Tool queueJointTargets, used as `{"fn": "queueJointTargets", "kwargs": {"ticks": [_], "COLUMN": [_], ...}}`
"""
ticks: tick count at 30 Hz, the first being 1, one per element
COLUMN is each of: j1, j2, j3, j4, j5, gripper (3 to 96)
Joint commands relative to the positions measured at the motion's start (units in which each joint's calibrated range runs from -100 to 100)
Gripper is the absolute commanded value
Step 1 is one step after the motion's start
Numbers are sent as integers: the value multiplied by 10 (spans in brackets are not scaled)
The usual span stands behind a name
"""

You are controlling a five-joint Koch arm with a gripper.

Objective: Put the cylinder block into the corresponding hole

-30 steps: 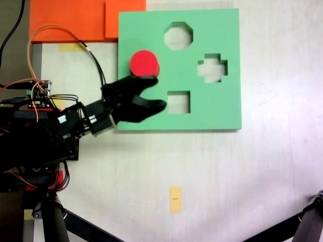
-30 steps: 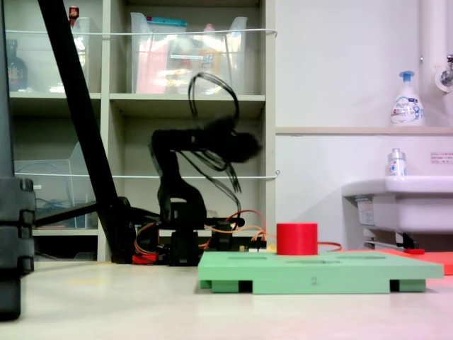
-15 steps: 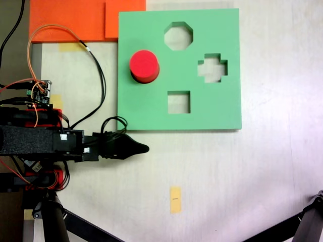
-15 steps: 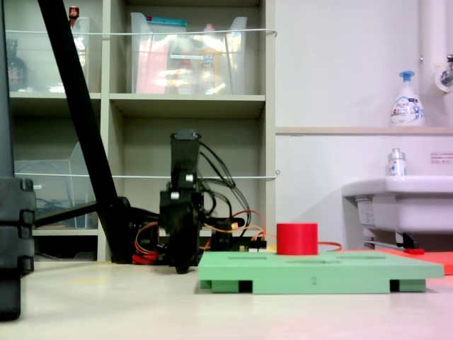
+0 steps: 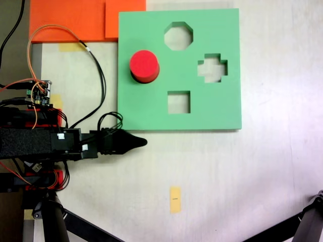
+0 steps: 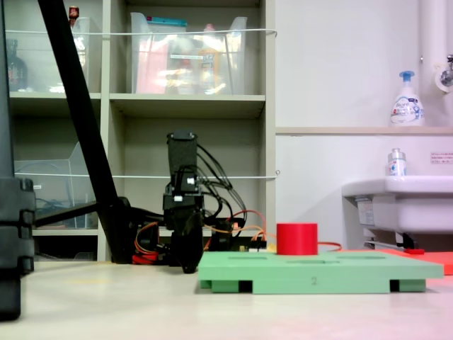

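We see a pale floor [image 5: 252,176] before shelving [image 6: 187,106] and a sink [image 6: 396,202]. The red cylinder block [image 5: 144,65] stands upright in the green board [image 5: 212,113], at ten o'clock. The gripper [image 5: 136,142], jaws closed and empty, rests off-board at seven o'clock; orange sheets [image 5: 65,20] at eleven.

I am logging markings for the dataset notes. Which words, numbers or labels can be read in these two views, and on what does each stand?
"2": on the front edge of the green board in the second exterior view.
Label on the soap pump bottle: too blurred to read.
Red sign on the wall at the second exterior view's right edge: too small to read.
White stickers on the arm in the first exterior view: no text legible.
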Motion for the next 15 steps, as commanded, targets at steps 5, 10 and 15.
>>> {"fn": "queueJointTargets", "kwargs": {"ticks": [5, 10, 15], "j1": [-2, -2, -2], "j2": [-5, -5, -5], "j3": [-14, -14, -14], "j4": [-58, -58, -58], "j5": [-1, -1, -1], "gripper": [493, 493, 493]}}
